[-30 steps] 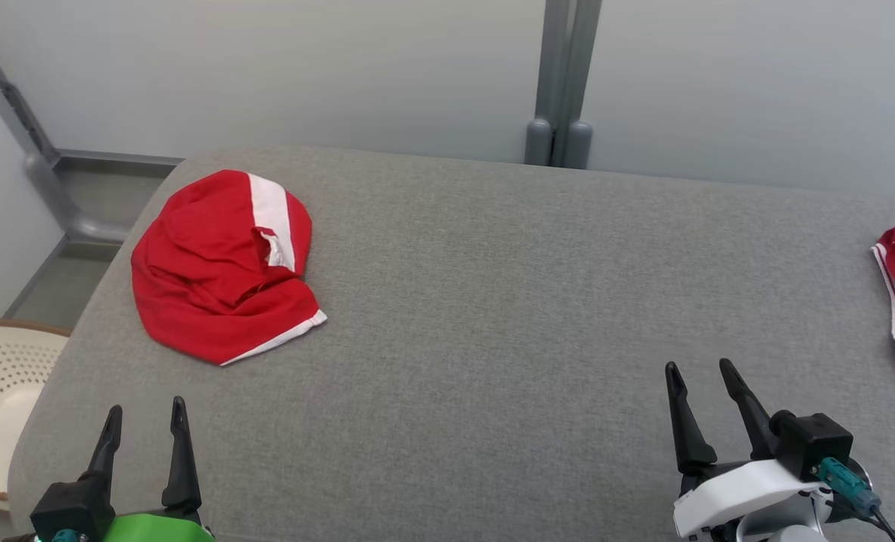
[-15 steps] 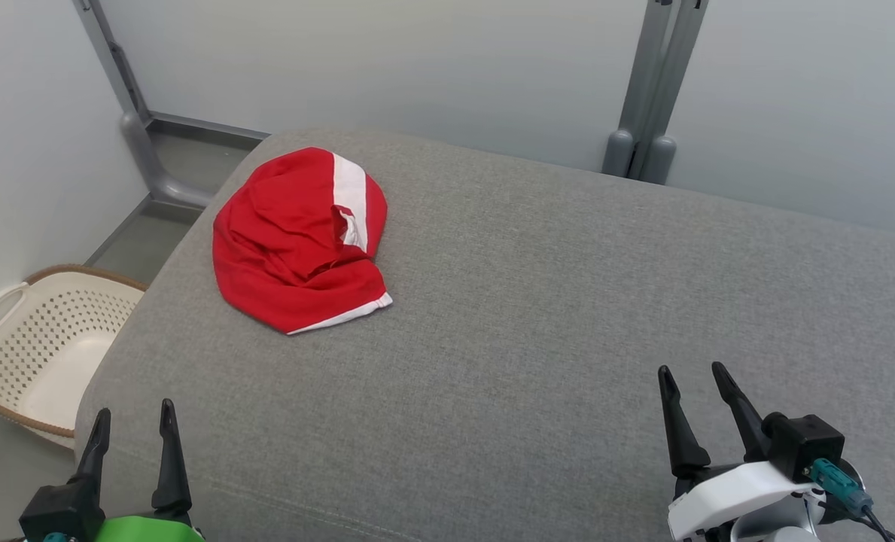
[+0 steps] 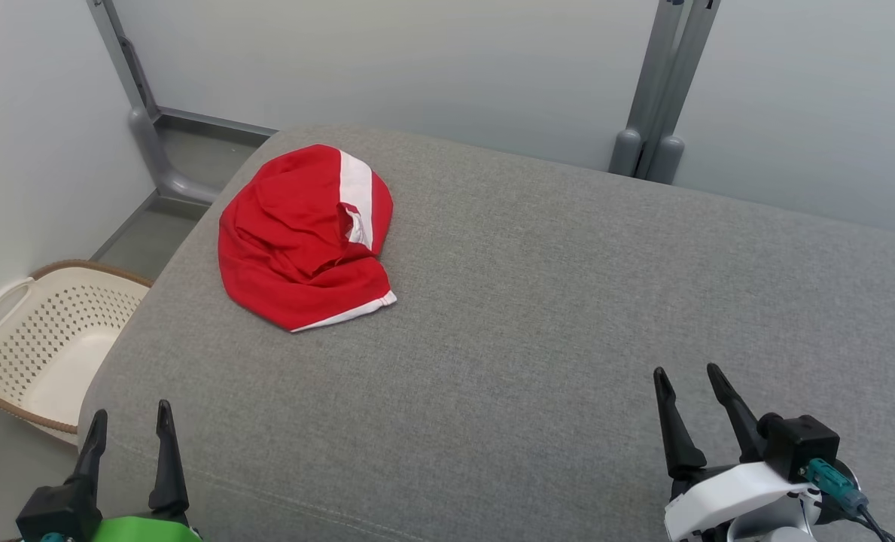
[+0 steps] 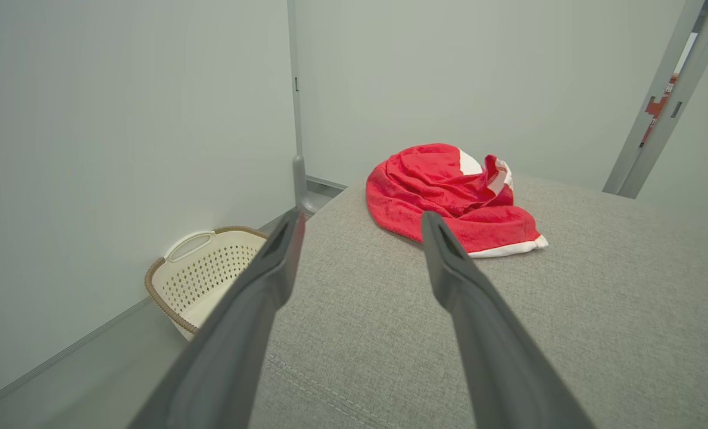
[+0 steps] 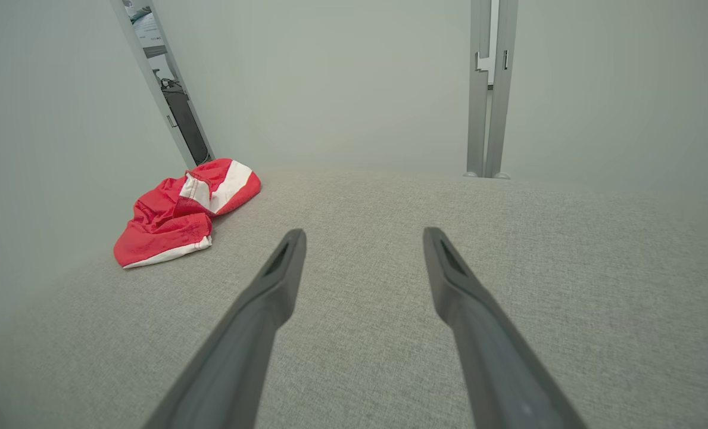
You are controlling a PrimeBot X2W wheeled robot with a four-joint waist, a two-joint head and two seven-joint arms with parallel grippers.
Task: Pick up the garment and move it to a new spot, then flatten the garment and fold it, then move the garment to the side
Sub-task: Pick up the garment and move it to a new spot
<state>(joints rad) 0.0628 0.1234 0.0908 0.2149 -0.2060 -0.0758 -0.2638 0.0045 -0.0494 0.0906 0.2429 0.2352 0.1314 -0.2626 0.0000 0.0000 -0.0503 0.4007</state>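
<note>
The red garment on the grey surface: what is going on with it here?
Nothing is handling it now. The red garment lies crumpled near the far left corner of the grey surface. The robot's left hand and right hand are open and empty at the near edge, well short of it. A white basket stands on the floor at left.

the left gripper [image 3: 131, 408] has two long, tapered black fingers [image 3: 165, 467] on a black block [image 3: 59, 510] above a bright green cover [image 3: 146, 529]. the right gripper [image 3: 685, 369] has matching fingers, a white housing [image 3: 726, 493], a black box [image 3: 805, 448] and a teal plug [image 3: 831, 482] with a dark cable [image 3: 878, 523].
</note>
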